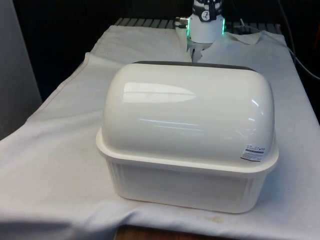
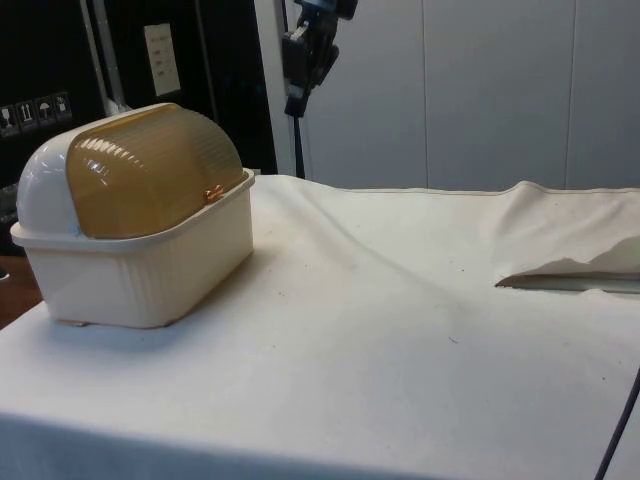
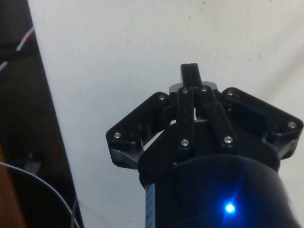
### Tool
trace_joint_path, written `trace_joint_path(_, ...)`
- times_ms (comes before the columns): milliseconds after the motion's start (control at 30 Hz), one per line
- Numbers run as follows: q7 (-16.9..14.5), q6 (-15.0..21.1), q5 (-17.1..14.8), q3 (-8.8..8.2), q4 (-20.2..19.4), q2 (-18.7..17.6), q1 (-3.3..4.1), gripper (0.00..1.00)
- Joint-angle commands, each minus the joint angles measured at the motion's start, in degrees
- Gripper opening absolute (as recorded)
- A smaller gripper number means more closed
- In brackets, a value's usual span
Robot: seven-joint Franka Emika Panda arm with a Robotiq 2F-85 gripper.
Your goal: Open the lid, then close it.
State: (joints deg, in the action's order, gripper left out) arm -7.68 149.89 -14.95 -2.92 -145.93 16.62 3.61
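My gripper [image 3: 191,76] has its fingers pressed together, nothing between them, hanging over bare white cloth [image 3: 142,47]. In the side view the gripper [image 2: 296,105] sits high, to the right of the bread box [image 2: 140,215], clear of it and touching nothing. In the front view I can just see the arm's lower end behind the box's back edge.

The bread box stands on the cloth at the near end of the table, in the front view [image 1: 187,135] turning its cream back to the camera. The side view gives the working face: a translucent amber roll-top lid [image 2: 150,170], ribbed, fully down, its lower edge meeting the base rim. A small handle [image 2: 212,194] sits at that lower edge, on the side facing the open table.

My read on handling: thin moulded plastic, light, glossy, so slippery. The lid looks stiff enough to push but should slide up and back on a curved track inside the white shell. The handle is the only real purchase, small, so I'd hook or pinch it rather than press the smooth dome.

Risk as I judge it: the box is light, nothing pins it down, so a pull off the arc could drag or tip the whole box rather than roll the lid. Closing should be the same grip, reversed.
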Motion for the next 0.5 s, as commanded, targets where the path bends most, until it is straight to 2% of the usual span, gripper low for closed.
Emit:
trace_joint_path(0, -1.0, 1.7, -1.7, -0.17, -0.5, 0.2, 0.63, 0.0)
trace_joint_path(200, -3.9, 4.5, -5.4, 0.11, -1.1, 0.0, 0.69, 0.0)
trace_joint_path(233, -3.4, 3.2, -4.2, 0.29, -0.8, -0.2, 0.0, 0.0)
trace_joint_path(267, -4.7, 5.2, -6.4, 0.23, -1.2, -0.1, 0.74, 0.0)
trace_joint_path(467, -7.0, 7.7, -9.3, 0.92, -1.7, -0.9, 0.8, 0.0)
